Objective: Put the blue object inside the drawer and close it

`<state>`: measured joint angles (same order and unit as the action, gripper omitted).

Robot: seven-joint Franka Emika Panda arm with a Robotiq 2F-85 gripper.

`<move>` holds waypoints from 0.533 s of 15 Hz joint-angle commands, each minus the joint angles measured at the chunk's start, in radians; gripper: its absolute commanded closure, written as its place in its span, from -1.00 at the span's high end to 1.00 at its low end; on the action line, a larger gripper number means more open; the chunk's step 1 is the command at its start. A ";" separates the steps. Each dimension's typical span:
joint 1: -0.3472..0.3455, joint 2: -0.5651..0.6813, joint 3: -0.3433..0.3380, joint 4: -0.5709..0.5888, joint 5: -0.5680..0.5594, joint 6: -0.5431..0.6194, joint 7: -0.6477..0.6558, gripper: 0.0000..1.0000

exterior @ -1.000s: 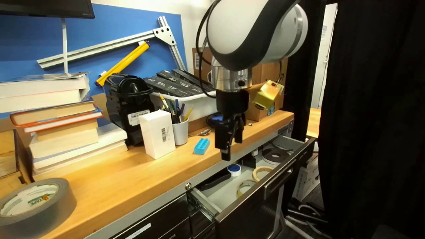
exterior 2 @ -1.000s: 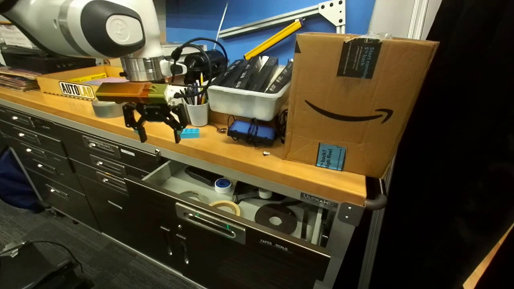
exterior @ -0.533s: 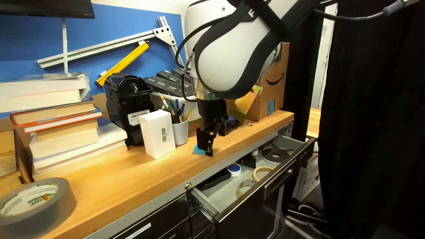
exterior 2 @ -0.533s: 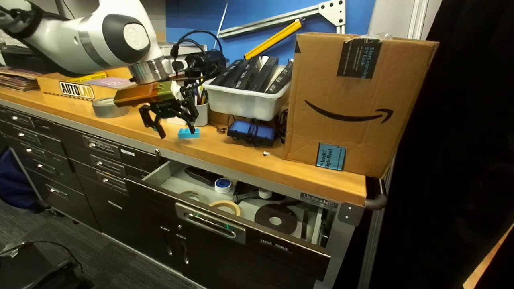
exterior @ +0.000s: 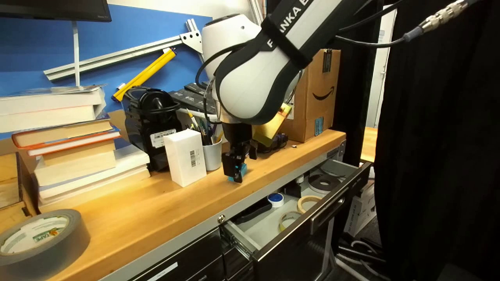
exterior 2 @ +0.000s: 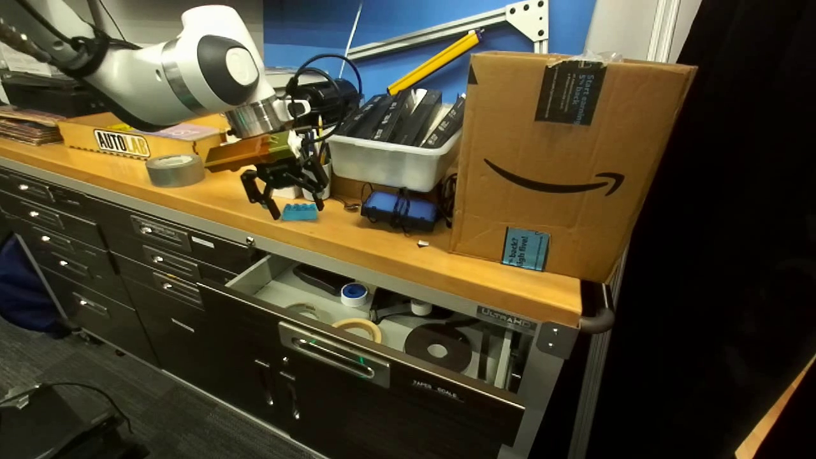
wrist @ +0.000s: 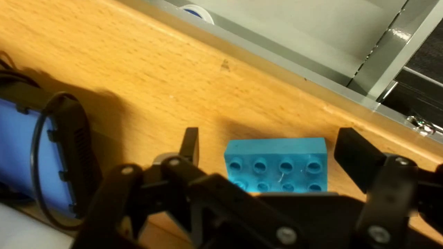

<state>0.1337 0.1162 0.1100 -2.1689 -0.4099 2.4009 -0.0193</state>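
A light-blue toy brick with studs lies flat on the wooden bench top, near its front edge. It also shows in both exterior views, partly covered by a finger. My gripper is open just over the brick, one finger beyond each short end. In the wrist view there is a gap at both ends, wider on the left; the brick's near part is hidden behind the gripper. The gripper also shows in both exterior views. The drawer below the bench top is pulled open.
The drawer holds tape rolls and a black-handled item. Behind the brick stand a white box and a pen cup. A blue device with a cable and a cardboard box stand along the bench.
My gripper has turned, lowered and moved from beside the brick to over it, with its fingers now at either end. It stays open. The brick and drawer have not visibly moved.
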 commanded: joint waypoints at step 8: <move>-0.005 0.102 0.001 0.152 0.074 -0.125 -0.068 0.35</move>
<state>0.1337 0.1994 0.1093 -2.0556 -0.3873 2.3182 -0.0296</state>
